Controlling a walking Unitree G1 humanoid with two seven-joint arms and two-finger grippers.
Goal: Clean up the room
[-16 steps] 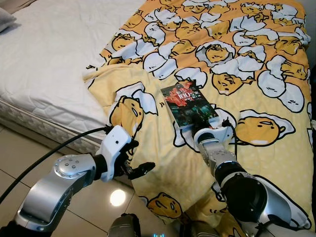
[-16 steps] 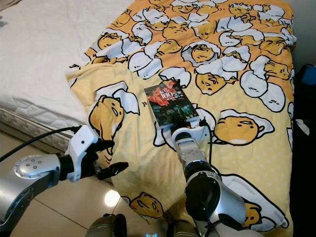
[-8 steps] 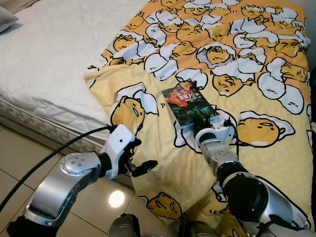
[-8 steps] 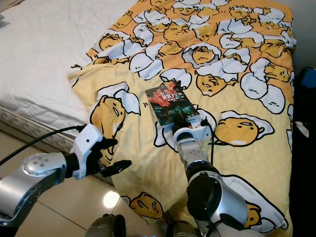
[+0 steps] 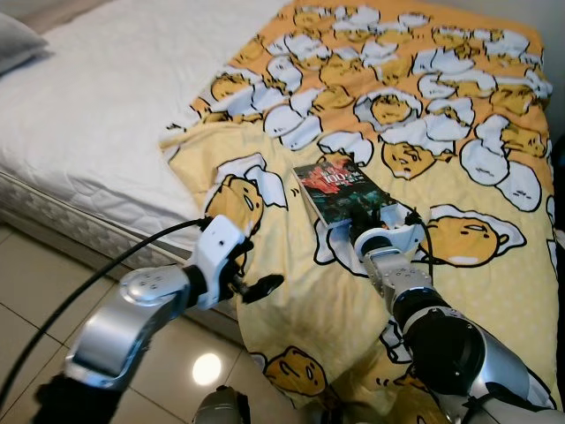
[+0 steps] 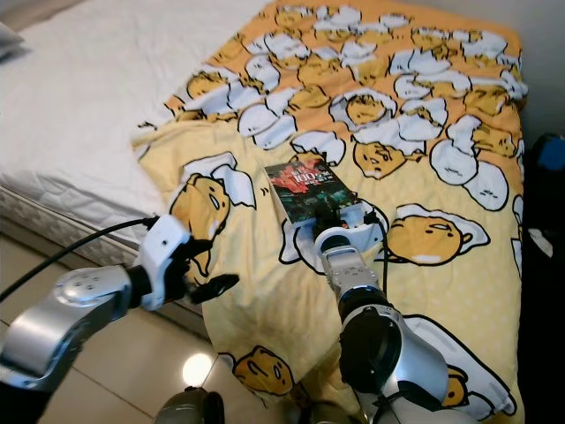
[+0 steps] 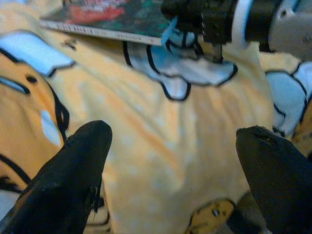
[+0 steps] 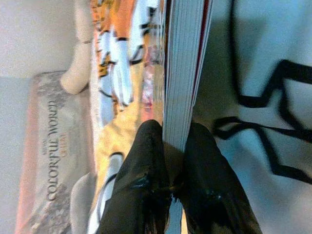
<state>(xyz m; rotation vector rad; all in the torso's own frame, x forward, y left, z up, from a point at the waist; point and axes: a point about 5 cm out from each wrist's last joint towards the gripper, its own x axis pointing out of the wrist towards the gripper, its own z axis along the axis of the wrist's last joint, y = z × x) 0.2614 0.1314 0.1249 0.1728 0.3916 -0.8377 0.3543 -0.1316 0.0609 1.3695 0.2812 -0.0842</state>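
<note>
A book (image 5: pixel 340 189) with a dark red and green cover lies on the yellow egg-print blanket (image 5: pixel 424 132) on the bed. My right gripper (image 5: pixel 365 215) is shut on the book's near edge; in the right wrist view its two black fingers (image 8: pixel 146 165) pinch the page block (image 8: pixel 183 83). My left gripper (image 5: pixel 250 276) is open, low at the bed's side next to the hanging blanket edge. The left wrist view has its fingers (image 7: pixel 73 170) spread wide before the blanket (image 7: pixel 161 146), with the book (image 7: pixel 112 14) beyond.
A white mattress (image 5: pixel 97 124) lies bare to the left of the blanket. The tiled floor (image 5: pixel 35 291) runs along the bed's near side. A black cable (image 5: pixel 106 274) trails from my left arm. A dark object (image 6: pixel 543 159) stands by the bed's right edge.
The camera has shifted, so the bed sits a little lower and further right. My left arm has stayed about where it was by the hanging blanket edge. My right gripper still holds the book.
</note>
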